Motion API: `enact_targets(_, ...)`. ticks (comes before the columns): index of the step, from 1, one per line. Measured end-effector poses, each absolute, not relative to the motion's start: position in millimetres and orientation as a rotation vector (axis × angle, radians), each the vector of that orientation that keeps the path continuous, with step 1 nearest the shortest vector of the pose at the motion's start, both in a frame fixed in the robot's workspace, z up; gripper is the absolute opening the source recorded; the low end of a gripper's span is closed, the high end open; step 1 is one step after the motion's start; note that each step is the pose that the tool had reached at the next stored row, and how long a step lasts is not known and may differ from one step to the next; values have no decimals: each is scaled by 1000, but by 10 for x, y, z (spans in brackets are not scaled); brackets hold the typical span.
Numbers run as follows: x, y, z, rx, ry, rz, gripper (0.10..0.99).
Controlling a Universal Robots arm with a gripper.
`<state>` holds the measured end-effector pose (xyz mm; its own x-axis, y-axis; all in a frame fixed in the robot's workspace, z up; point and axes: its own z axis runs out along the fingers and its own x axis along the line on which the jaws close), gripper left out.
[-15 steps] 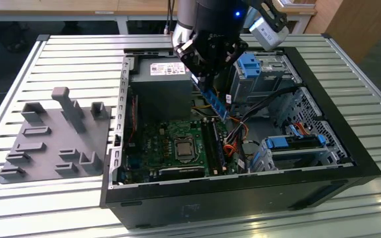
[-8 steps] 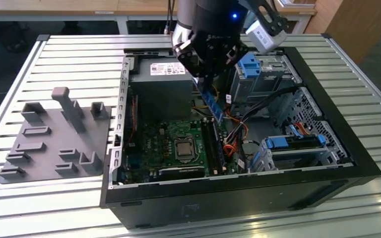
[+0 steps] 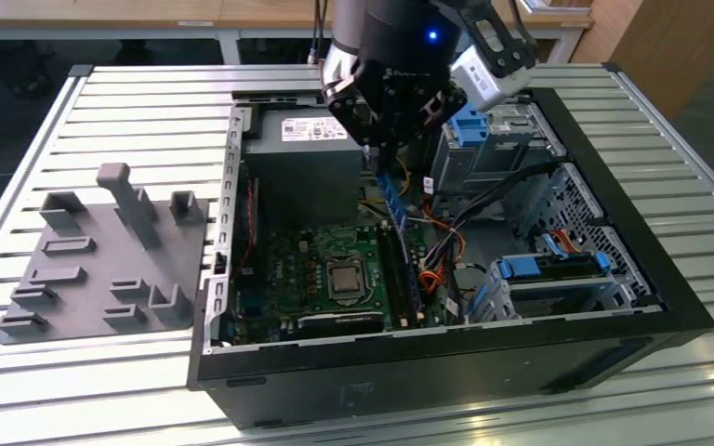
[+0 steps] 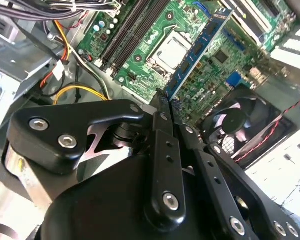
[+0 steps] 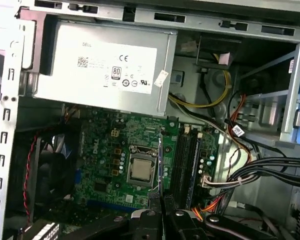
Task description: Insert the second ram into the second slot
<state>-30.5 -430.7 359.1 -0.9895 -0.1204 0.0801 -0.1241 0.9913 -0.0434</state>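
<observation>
Currently I have the black two-fingered gripper clamped shut on one end of the second ram, a thin, long, dark-blue circuit-board stick. The rest of the stick reaches out from the fingers over the green motherboard, clear of the board and not yet seated.

In the first wrist view the stick shows edge-on as a narrow blue line between the square silver processor socket and the long black memory slots, just beside the slots rather than over one. I cannot tell whether any slot is already filled.

To do this well, I judge the stick's long edge must lie parallel to the target slot and centred over it, with the board held square so both ends meet the slot together; a tilt could jam one end.

Room is tight. A bundle of black cables lies near the slots' far side, and the silver box-shaped power supply walls one end. In the exterior view the bright blue drive-bay tabs stand near the arm. Above the socket the space is open.
</observation>
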Motion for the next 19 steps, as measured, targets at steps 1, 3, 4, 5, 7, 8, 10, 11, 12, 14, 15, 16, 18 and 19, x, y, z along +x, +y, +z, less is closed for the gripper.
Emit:
enact_targets(1, -305, -4307, 3586, 172, -3058, 73, 133)
enact_targets(3, -305, -4307, 3573, 150, -3059, 72, 133)
enact_targets(4, -302, -4307, 3562, 144, -3059, 72, 133)
enact_targets(5, -296, -4307, 3552, 140, -3060, 72, 133)
enact_targets(7, -269, -4307, 3529, 136, -3060, 72, 133)
enact_targets(8, -250, -4307, 3517, 134, -3060, 72, 133)
enact_targets(10, -221, -4306, 3495, 130, -3060, 72, 133)
enact_targets(11, -221, -4306, 3493, 128, -3060, 72, 133)
enact_targets(12, -221, -4306, 3493, 128, -3060, 72, 133)
enact_targets(14, -221, -4306, 3493, 127, -3060, 72, 133)
enact_targets(15, -221, -4306, 3493, 126, -3060, 72, 133)
enact_targets(16, -221, -4306, 3486, 127, -3060, 71, 133)
enact_targets(18, -218, -4306, 3464, 108, -3061, 71, 133)
enact_targets(19, -217, -4306, 3447, 92, -3061, 70, 133)
